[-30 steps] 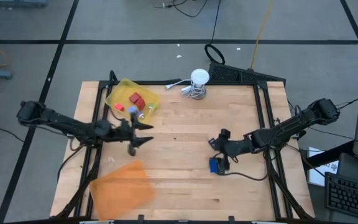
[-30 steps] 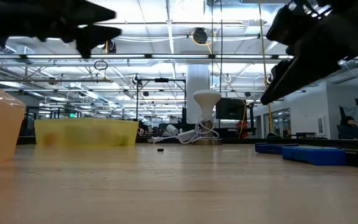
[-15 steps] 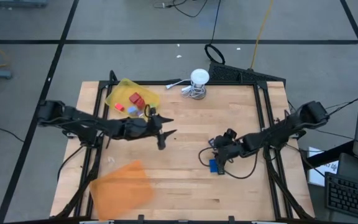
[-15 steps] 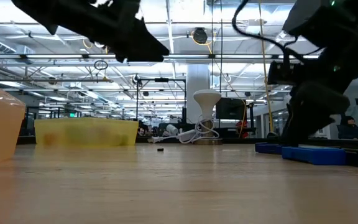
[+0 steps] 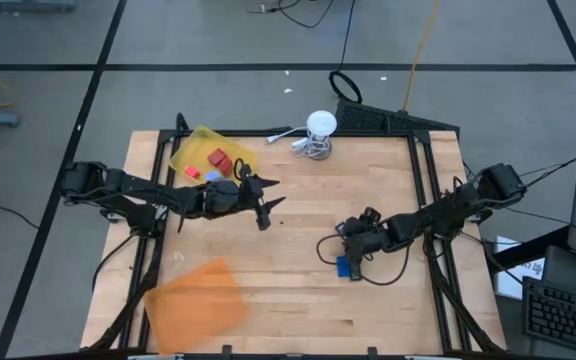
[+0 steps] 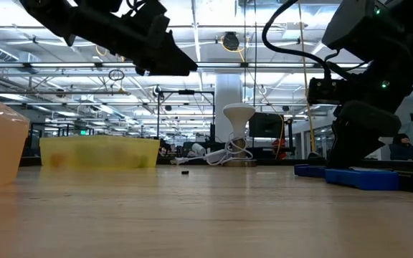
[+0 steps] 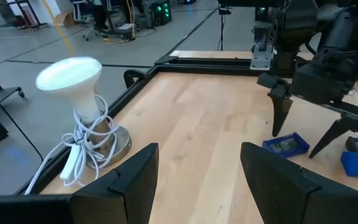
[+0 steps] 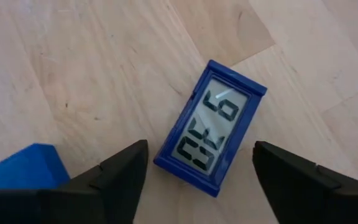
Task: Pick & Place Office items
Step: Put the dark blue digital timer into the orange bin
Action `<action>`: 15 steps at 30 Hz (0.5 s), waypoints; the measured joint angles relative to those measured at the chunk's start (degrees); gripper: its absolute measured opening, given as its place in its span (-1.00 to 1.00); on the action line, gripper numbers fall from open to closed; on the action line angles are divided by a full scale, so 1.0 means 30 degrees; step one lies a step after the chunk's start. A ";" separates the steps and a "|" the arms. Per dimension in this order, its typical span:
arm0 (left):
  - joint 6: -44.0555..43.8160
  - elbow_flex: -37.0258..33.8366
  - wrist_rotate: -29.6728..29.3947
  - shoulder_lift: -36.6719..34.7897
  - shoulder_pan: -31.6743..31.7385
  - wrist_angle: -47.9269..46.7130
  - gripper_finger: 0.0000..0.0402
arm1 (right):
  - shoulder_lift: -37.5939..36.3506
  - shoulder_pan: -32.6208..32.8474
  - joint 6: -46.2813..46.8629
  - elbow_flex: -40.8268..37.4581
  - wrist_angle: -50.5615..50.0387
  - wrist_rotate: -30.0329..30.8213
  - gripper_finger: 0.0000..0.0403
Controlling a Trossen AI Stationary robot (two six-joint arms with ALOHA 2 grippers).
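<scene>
A small blue digital clock (image 8: 213, 134) lies flat on the wooden table, display up. My right gripper (image 8: 204, 180) hangs open just above it, one finger on either side; I see no touch. The left wrist view shows the same clock (image 7: 286, 144) between those fingers. A blue block (image 8: 23, 168) lies beside it. My left gripper (image 5: 265, 207) is open and holds nothing, above the table's middle, right of the yellow tray (image 5: 193, 150). That tray holds red and blue pieces (image 5: 218, 160).
A white round lamp with a coiled cable (image 7: 79, 112) stands at the far edge. An orange tray (image 5: 196, 305) lies at the near left. A tiny black piece (image 6: 185, 172) lies on the table's middle. Bare wood shows between the two arms.
My left gripper has swung from beside the yellow tray toward the table's middle and right, staying open. My right gripper has sunk toward the blue pieces and rolled.
</scene>
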 joint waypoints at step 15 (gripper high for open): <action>-0.0015 0.0000 0.0000 0.0000 0.0000 0.0065 0.13 | -0.0039 -0.0147 -0.0986 -0.0007 0.0058 -0.0329 -0.20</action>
